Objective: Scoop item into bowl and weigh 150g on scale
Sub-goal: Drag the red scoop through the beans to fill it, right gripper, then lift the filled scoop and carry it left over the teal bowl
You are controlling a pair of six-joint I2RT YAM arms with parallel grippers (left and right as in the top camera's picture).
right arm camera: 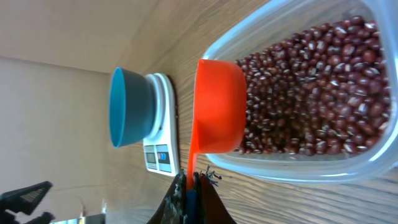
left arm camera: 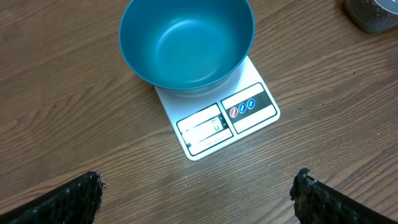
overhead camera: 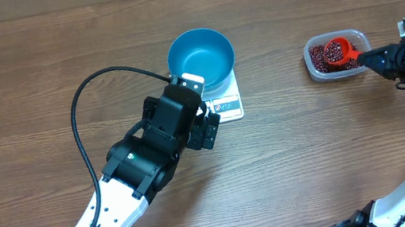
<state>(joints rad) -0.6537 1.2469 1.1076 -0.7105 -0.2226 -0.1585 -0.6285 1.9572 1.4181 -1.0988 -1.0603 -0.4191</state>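
The brown wooden table (overhead camera: 18,60) carries everything; the left gripper (left arm camera: 198,186) hangs over the middle of the tabletop, on the near side of the white scale (overhead camera: 230,106), its fingers spread wide with nothing in them; the right gripper (overhead camera: 378,60) is by the right edge, squeezed tight on the thin handle of the orange scoop (overhead camera: 338,50); the blue bowl (overhead camera: 200,56) sits on the scale, toward the far edge; the clear tub (overhead camera: 313,66) lies well apart from it, nearer the right edge; the scoop is held above the tub with beans in it; small dark red beans (overhead camera: 321,58) fill the tub.
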